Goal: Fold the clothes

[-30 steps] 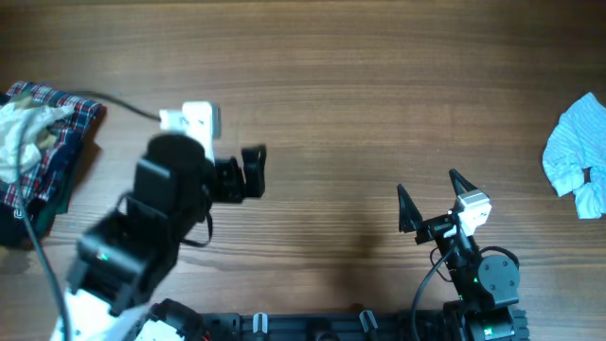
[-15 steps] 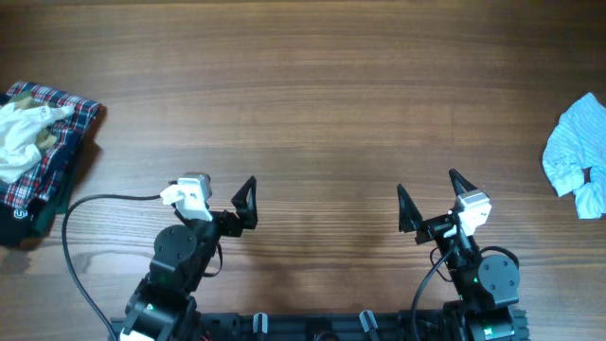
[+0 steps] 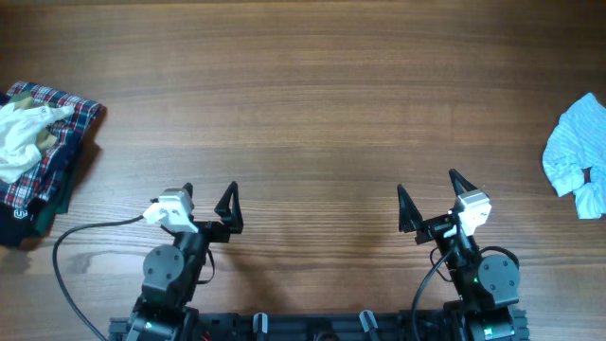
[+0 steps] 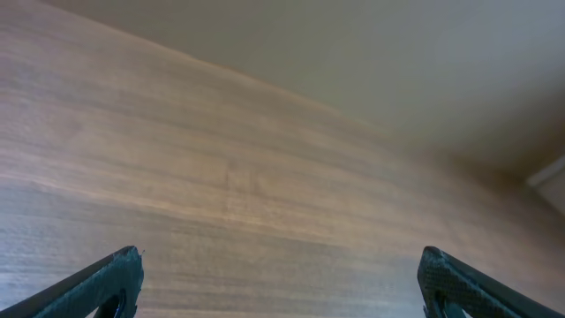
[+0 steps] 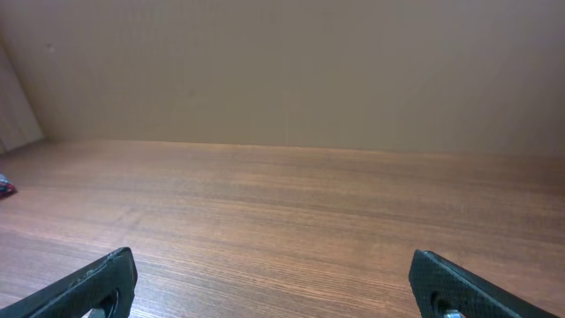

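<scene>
A cream-white shirt with tan patches [image 3: 23, 137] lies crumpled on a pile of plaid garments [image 3: 55, 152] at the far left edge. A pale blue finely striped garment [image 3: 579, 152] lies crumpled at the far right edge. My left gripper [image 3: 206, 197] is open and empty at the near left, over bare wood [image 4: 278, 265]. My right gripper [image 3: 428, 192] is open and empty at the near right, over bare wood [image 5: 274, 274]. The left wrist view shows no cloth; the right one shows a small bit of the plaid pile at its far left edge.
The wooden table [image 3: 312, 104] spans the whole view. A black cable [image 3: 71, 246] loops from the left arm along the near left. The arm bases stand at the near edge.
My left arm has lowered and pulled back over bare wood to the near edge, its gripper open and empty. The right arm has not moved.
</scene>
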Available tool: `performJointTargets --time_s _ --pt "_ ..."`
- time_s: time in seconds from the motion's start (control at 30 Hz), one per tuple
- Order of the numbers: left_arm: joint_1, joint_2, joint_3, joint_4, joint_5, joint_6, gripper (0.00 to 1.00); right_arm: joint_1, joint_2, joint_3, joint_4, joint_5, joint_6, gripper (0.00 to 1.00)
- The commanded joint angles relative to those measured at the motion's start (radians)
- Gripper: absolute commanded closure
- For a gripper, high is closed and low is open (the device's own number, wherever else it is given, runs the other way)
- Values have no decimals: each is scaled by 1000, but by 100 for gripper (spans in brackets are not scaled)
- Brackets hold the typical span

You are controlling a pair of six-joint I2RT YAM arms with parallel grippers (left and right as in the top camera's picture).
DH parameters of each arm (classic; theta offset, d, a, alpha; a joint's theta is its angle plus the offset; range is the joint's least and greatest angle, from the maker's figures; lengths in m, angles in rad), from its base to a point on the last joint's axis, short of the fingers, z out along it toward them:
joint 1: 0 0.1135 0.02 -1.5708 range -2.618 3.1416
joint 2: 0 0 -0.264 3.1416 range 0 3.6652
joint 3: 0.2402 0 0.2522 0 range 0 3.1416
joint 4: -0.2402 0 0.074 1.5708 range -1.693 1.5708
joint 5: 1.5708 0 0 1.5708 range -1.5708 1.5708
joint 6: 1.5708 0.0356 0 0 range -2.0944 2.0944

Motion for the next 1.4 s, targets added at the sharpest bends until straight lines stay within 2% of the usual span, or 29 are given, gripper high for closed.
performJointTargets --time_s 0.0,0.1,0.4,1.37 --pt "72 -74 -6 -31 -14 10 0 1 -9 -2 3 -11 11 0" --pt "128 -169 -6 -64 -13 10 0 1 -9 -2 3 -11 11 0" --pt "272 -177 -6 -64 -13 9 0 1 -9 -1 3 -11 11 0" --pt "323 -177 -6 -64 -13 9 0 1 -9 -1 3 -11 11 0"
